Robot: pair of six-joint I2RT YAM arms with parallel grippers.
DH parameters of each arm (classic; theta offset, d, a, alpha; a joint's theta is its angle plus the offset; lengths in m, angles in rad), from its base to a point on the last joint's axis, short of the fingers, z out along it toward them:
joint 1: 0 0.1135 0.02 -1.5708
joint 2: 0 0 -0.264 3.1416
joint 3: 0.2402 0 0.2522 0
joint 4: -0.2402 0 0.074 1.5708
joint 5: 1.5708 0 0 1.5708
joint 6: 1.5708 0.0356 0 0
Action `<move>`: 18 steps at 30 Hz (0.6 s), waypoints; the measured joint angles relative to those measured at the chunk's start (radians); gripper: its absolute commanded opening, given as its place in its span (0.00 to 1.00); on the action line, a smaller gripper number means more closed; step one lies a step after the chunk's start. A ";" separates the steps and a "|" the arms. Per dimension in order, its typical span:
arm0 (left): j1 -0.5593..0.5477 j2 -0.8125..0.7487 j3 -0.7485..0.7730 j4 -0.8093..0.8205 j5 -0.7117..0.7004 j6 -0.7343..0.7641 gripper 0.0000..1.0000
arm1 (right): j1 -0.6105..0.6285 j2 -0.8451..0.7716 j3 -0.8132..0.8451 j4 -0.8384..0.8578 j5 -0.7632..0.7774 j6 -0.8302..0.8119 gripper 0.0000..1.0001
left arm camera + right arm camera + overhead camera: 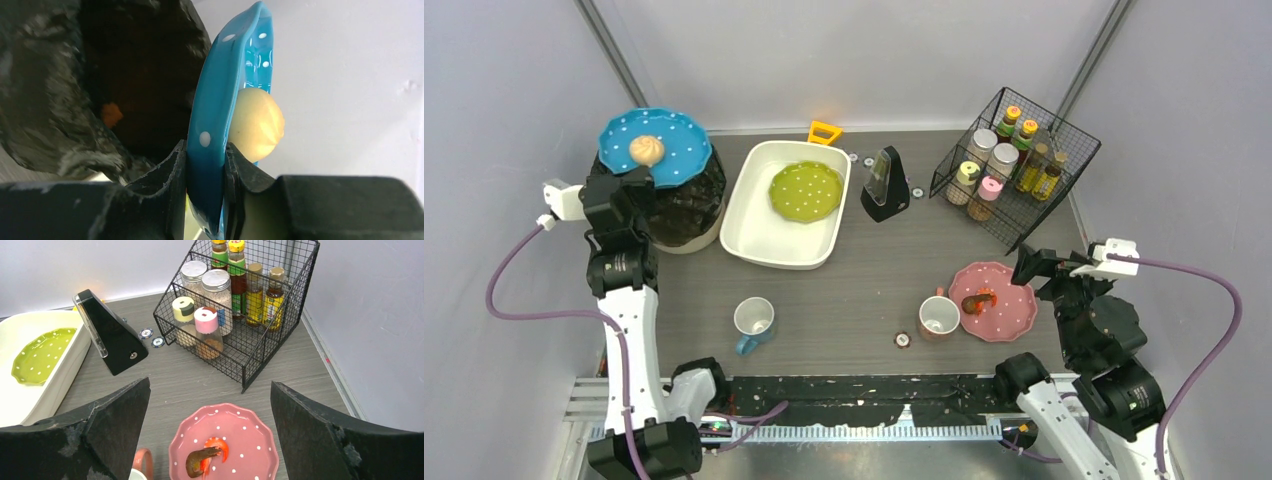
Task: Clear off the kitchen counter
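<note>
My left gripper [629, 175] is shut on the rim of a blue dotted plate [655, 146], held over a black-lined bin [686, 205] at the counter's back left. A pale dumpling [646, 150] lies on the plate; in the left wrist view the plate [225, 90] stands edge-on between my fingers [170, 170] with the dumpling [255, 122] against it. My right gripper [210, 405] is open above a pink dotted plate [994, 300] that holds a shrimp [210, 457]. A green plate [806, 190] lies in the white tub [769, 245]. The kitchen counter [854, 290] carries two mugs.
A blue-handled mug [753, 322] stands at front centre and a pink mug [939, 316] touches the pink plate's left. A black wedge-shaped object [884, 185] and a wire rack of spice jars [1014, 165] stand at the back right. A yellow handle [824, 132] lies behind the tub.
</note>
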 measured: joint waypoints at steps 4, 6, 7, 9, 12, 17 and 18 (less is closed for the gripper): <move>0.023 0.053 0.034 -0.005 -0.077 0.045 0.00 | 0.051 -0.031 -0.023 -0.001 0.050 -0.010 0.95; 0.028 0.096 0.064 -0.002 -0.122 0.091 0.00 | 0.075 -0.042 -0.033 0.000 0.078 -0.016 0.95; 0.029 0.116 0.078 0.001 -0.141 0.116 0.00 | 0.085 -0.046 -0.038 0.000 0.090 -0.019 0.95; 0.030 0.153 0.099 0.010 -0.180 0.185 0.00 | 0.099 -0.050 -0.044 0.000 0.108 -0.023 0.95; 0.030 0.208 0.120 0.042 -0.237 0.327 0.00 | 0.114 -0.061 -0.057 0.000 0.132 -0.026 0.95; 0.030 0.301 0.172 0.091 -0.282 0.626 0.00 | 0.130 -0.087 -0.082 0.001 0.153 -0.027 0.95; 0.030 0.317 0.182 0.103 -0.283 0.687 0.00 | 0.132 -0.089 -0.084 0.001 0.154 -0.027 0.95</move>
